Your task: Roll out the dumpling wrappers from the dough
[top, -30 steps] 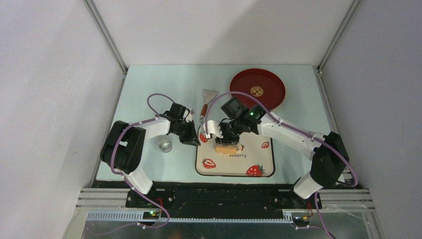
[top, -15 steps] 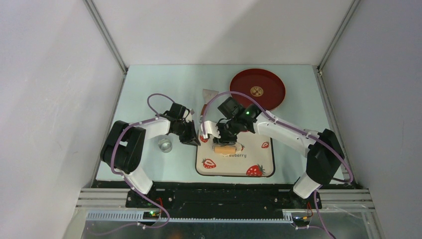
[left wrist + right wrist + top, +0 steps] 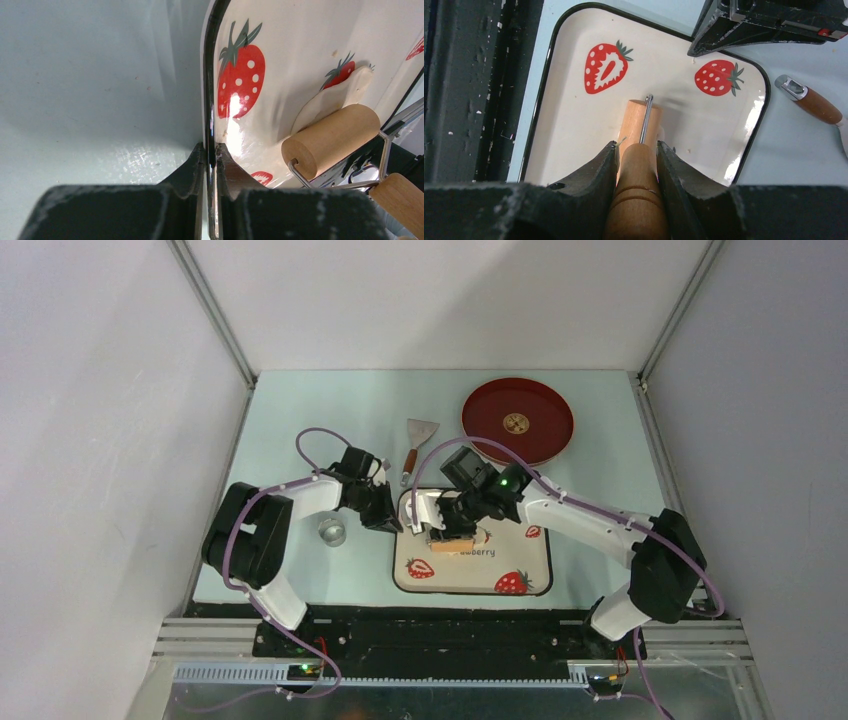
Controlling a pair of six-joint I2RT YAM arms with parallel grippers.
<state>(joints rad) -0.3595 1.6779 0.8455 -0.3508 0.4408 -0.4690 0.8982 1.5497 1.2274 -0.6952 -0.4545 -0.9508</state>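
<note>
A cream tray with strawberry prints point(image 3: 470, 575) lies in front of the arms. My left gripper point(image 3: 392, 523) is shut on its black left rim point(image 3: 210, 100), one finger on each side. The dough point(image 3: 332, 97) lies flattened and pale on the tray, partly under the wooden roller's drum point(image 3: 330, 140). My right gripper point(image 3: 636, 145) is shut on the roller's wooden handle point(image 3: 638, 170), with the drum point(image 3: 636, 117) lying ahead of the fingers. From above, the roller point(image 3: 455, 538) sits near the tray's middle and a sliver of dough point(image 3: 483, 535) shows to its right. Dumpling wrappers are out of view.
A red plate point(image 3: 517, 400) stands at the back right with a small tan round spot at its centre. A scraper with a wooden handle point(image 3: 415, 440) lies behind the tray. A small clear glass cup point(image 3: 331, 531) sits left of the tray, beside the left arm.
My right arm has drawn back toward the near edge with the roller, uncovering the scraper behind it. The left gripper and the tray have not moved.
</note>
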